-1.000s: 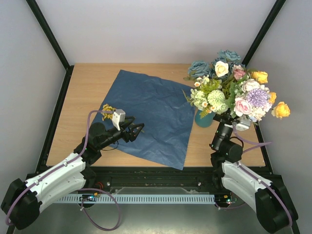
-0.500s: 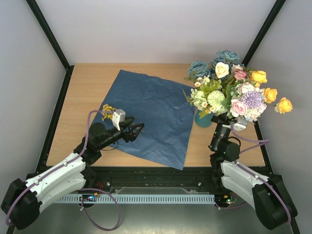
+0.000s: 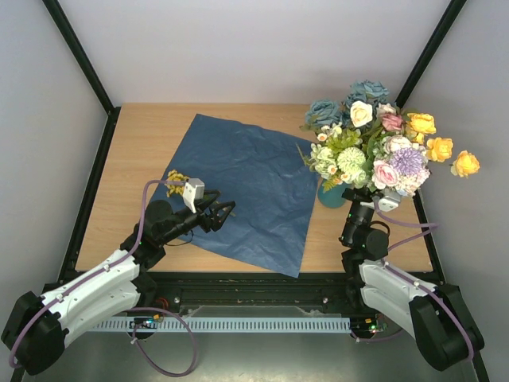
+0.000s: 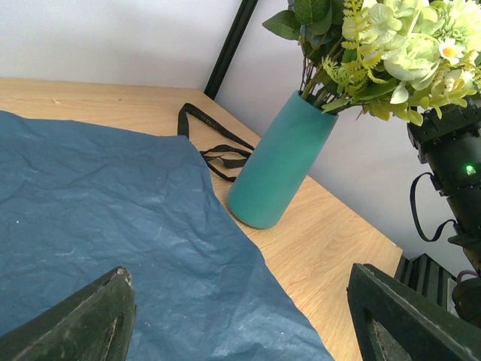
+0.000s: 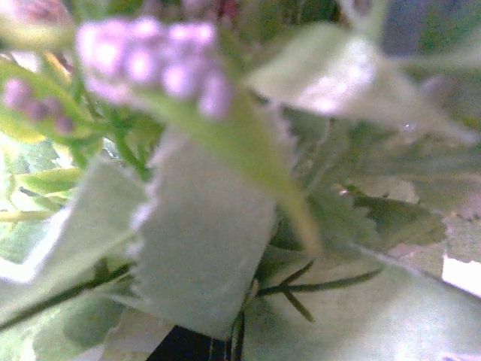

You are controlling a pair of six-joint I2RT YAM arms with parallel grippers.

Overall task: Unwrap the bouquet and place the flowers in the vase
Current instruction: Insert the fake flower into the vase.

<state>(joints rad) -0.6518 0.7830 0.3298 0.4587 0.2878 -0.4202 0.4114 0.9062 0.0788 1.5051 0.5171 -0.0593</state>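
w/ right gripper (image 3: 363, 199) clenched on the mixed artificial flowers (image 3: 370, 147), stems already in small teal cylinder vase (image 3: 330, 196), tip bunch upright & seat deep before release; left gripper (image 3: 226, 212) gapes over blue paper sheet (image 3: 254, 179).

Bright, even light falls from above onto the wooden table (image 3: 143, 151). The vase (image 3: 332, 196) casts only a faint, soft shadow, and the blue paper (image 3: 242, 187) left of it shows its creases by a dull sheen. The overhead view is sharp. In the left wrist view the vase is crisp, while the left gripper (image 4: 240, 289) below it is dark and soft-edged. The right wrist view is badly blurred: flowers (image 5: 203, 241) crowd the lens, seemingly too close to focus.
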